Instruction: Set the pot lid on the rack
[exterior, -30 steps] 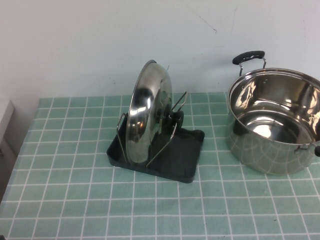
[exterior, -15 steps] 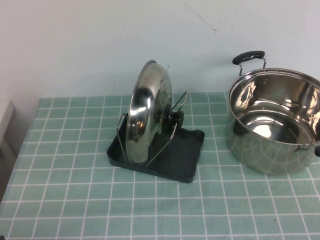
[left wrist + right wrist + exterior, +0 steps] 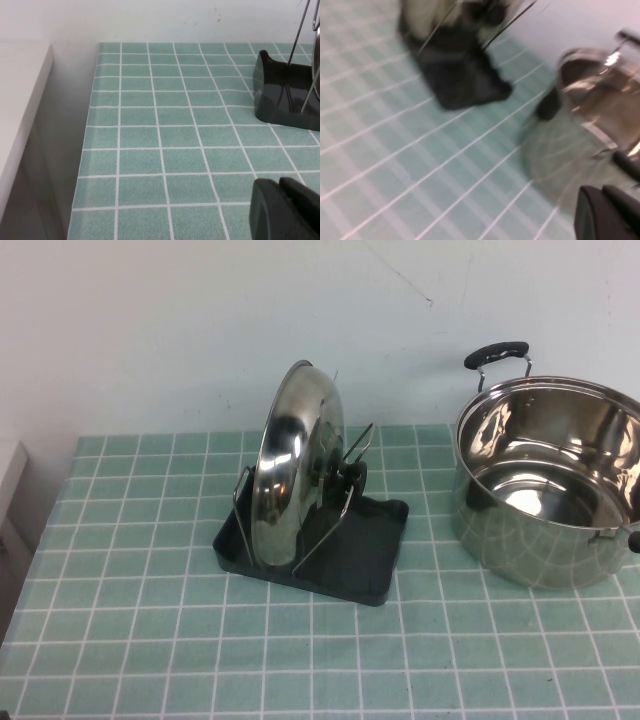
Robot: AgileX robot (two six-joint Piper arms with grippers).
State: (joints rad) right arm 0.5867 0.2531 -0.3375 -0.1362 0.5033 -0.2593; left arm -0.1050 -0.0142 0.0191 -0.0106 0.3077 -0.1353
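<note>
The shiny steel pot lid [image 3: 295, 465] stands on edge in the dark grey rack [image 3: 365, 562], leaning between the wire dividers, with its black knob [image 3: 345, 475] facing right. Neither gripper shows in the high view. In the left wrist view my left gripper [image 3: 282, 200] is shut and empty, low over the tiles and well short of the rack's end [image 3: 272, 95]. In the right wrist view my right gripper [image 3: 605, 210] is shut and empty, beside the pot, with the rack [image 3: 455, 75] some way off.
A deep steel pot [image 3: 550, 490] with black handles stands open at the table's right; it also shows in the right wrist view [image 3: 600, 85]. The table's left edge drops off beside a white counter [image 3: 20, 110]. Green tiled surface lies in front of the rack.
</note>
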